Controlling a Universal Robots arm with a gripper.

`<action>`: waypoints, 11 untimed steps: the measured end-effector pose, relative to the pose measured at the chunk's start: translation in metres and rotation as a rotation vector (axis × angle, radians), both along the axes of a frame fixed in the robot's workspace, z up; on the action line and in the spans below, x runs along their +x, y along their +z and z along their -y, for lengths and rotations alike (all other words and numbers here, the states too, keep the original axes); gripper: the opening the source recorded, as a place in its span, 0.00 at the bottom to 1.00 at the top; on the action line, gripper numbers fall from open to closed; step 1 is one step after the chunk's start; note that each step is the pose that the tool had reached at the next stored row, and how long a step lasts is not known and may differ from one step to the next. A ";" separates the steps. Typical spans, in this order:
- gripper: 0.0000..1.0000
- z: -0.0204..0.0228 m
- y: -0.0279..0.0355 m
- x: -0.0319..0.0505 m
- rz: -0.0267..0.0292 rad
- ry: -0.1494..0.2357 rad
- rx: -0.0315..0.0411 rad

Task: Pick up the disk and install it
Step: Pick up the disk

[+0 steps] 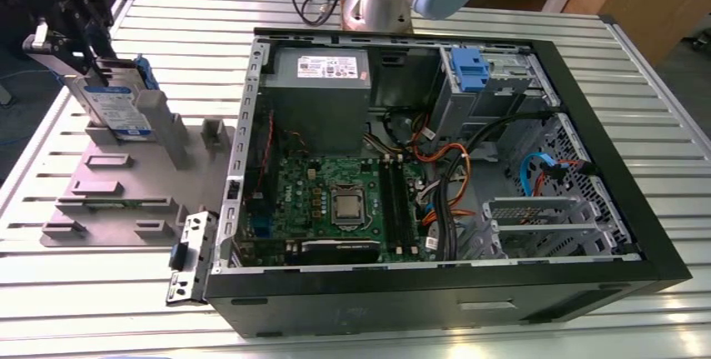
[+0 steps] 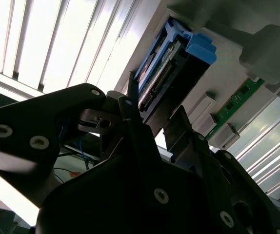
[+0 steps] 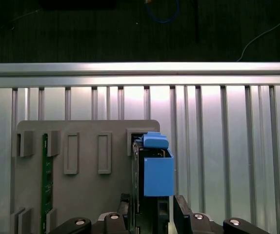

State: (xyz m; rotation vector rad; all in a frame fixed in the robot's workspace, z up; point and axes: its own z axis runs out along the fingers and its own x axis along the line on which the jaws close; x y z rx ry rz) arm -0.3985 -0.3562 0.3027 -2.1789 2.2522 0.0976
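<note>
Your black gripper (image 3: 152, 204) has its jaws one on each side of the silver disk (image 3: 158, 181) in its blue plastic carrier; whether they already press it, I cannot tell. The disk stands upright in a slot of the flat grey holder (image 1: 111, 201) on the slatted metal worktop (image 1: 100, 326), at ten o'clock in the exterior view. I judge it is not yet lifted. The open black computer case (image 1: 444, 296) lies at three o'clock, so the whole installing is left.

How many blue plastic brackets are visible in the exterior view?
2. One is on the disk, standing in the grey fixture at the exterior view's left. The other bracket is in a drive bay of the case. Others may be hidden.
</note>
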 end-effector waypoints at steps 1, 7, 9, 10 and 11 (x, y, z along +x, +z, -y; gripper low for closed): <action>0.47 0.0000 0.0000 0.0000 0.0000 0.000 0.0000; 0.47 0.0001 -0.0002 0.0000 0.0000 0.037 0.0001; 0.47 0.0001 -0.0002 0.0000 0.0003 0.045 0.0001; 0.47 0.0000 -0.0003 0.0000 0.0003 0.045 0.0001; 0.47 0.0000 -0.0003 0.0000 0.0002 0.046 0.0001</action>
